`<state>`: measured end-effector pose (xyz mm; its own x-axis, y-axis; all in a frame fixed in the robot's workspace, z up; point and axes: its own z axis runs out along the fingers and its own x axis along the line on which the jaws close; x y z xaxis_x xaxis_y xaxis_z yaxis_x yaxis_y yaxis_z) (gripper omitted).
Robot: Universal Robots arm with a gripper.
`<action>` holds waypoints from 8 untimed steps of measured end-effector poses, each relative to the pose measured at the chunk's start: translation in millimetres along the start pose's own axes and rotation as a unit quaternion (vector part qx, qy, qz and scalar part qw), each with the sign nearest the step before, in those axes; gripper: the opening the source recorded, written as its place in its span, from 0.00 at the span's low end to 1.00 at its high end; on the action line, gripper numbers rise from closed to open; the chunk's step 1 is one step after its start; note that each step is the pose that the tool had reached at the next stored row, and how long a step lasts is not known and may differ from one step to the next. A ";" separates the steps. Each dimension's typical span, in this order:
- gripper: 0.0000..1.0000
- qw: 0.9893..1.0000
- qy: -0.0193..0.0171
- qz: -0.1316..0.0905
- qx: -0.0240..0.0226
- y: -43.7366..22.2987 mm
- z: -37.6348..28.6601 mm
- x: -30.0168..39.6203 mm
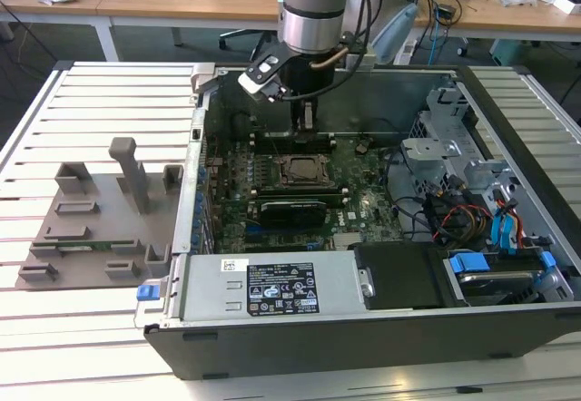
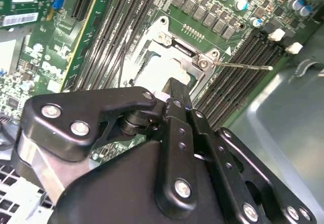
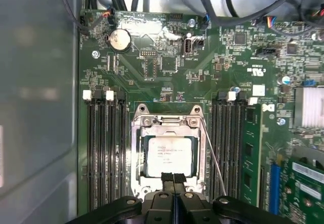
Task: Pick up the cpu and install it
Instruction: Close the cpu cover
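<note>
Tool [image 3: 173,179] hovering with fingers pressed together on nothing, sitting over one edge of the cpu [image 3: 168,155], silvery-white square chip lying flat inside the metal socket frame [image 3: 135,153], green motherboard [image 3: 152,67] surrounding, open computer case [image 1: 363,347] resting on the slatted surface [image 1: 91,102]

A slatted table [image 1: 91,83] bears an open computer case [image 1: 363,351] and, beside it, a grey holder plate [image 1: 95,224].

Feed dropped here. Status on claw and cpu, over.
Claw shut at edge of the cpu. The cpu lies flat inside socket frame. Thin lever rod beside frame, clear of cpu.
</note>
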<state>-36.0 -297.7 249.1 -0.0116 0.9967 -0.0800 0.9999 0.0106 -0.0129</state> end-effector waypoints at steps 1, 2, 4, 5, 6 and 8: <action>0.11 1.000 0.000 0.000 0.000 -0.1 -3.4 -0.3; 0.11 1.000 0.000 0.000 0.000 -0.1 -8.0 -0.6; 0.11 1.000 0.000 0.000 0.000 -0.2 -17.1 -1.4; 0.11 1.000 0.000 0.000 0.000 -0.3 -19.8 -1.6; 0.11 1.000 0.000 0.000 0.000 -0.3 -24.4 -2.0; 0.11 1.000 0.000 0.000 0.000 -0.4 -32.2 -2.6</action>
<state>-36.0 -297.7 281.4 -0.0116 0.9967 -0.0800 0.9999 0.0106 -0.0130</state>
